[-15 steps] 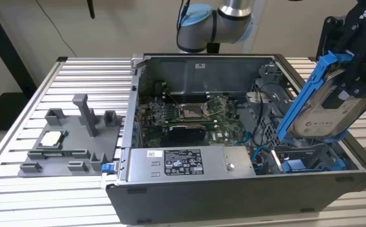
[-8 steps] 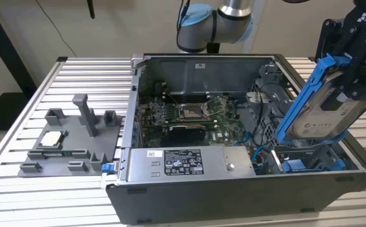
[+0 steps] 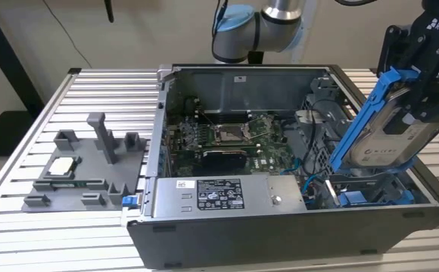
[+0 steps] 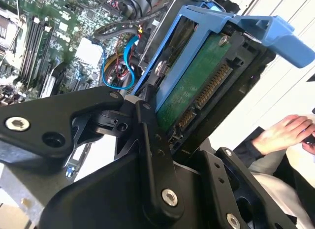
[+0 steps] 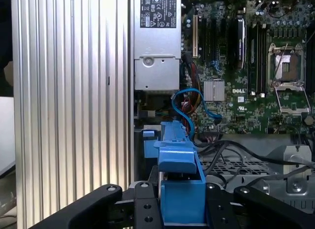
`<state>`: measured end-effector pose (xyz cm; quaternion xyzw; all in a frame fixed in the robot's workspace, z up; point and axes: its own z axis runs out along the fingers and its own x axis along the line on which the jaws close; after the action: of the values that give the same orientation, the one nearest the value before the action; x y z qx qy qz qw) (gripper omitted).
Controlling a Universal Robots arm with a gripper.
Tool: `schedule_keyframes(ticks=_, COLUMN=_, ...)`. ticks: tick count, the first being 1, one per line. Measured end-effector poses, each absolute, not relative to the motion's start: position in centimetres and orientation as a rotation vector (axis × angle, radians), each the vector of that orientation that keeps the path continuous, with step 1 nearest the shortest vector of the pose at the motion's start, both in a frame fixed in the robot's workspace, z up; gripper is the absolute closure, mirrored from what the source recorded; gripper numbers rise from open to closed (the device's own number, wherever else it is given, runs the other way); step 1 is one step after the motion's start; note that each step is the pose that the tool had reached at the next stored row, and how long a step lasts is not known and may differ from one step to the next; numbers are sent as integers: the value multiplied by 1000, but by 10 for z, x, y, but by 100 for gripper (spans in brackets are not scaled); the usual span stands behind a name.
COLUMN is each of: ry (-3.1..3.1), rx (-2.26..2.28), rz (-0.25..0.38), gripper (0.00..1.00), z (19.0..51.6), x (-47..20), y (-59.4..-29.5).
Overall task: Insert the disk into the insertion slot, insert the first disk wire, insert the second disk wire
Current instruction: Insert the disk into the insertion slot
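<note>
In the exterior view my gripper point(image 3: 416, 105) hangs over the right end of the open computer case, shut on the disk point(image 3: 389, 136). The disk is a silver drive with a white label in a blue carrier point(image 3: 363, 113). It is tilted steeply, with its lower end at the mouth of the insertion slot point(image 3: 401, 190), where blue tabs point(image 3: 359, 198) show. I cannot tell whether it touches the slot. The second wrist view shows the disk's green circuit board point(image 4: 197, 86) between my black fingers point(image 4: 150, 135). Blue wires point(image 5: 189, 103) lie loose inside the case.
A grey power-supply box point(image 3: 219, 195) fills the case's front, with the motherboard point(image 3: 227, 136) behind it. A grey fixture tray point(image 3: 83, 170) sits on the slatted table point(image 3: 53, 238) at the exterior view's left. A person's hand point(image 4: 283, 133) rests beyond the case.
</note>
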<state>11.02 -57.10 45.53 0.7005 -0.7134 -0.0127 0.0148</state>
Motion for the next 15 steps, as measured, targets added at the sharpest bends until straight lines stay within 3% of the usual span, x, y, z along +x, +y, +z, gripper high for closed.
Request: schedule_keyframes(ticks=15, ry=-2220, rx=2180, rz=-39, gripper=67, z=448, x=110, y=-571)
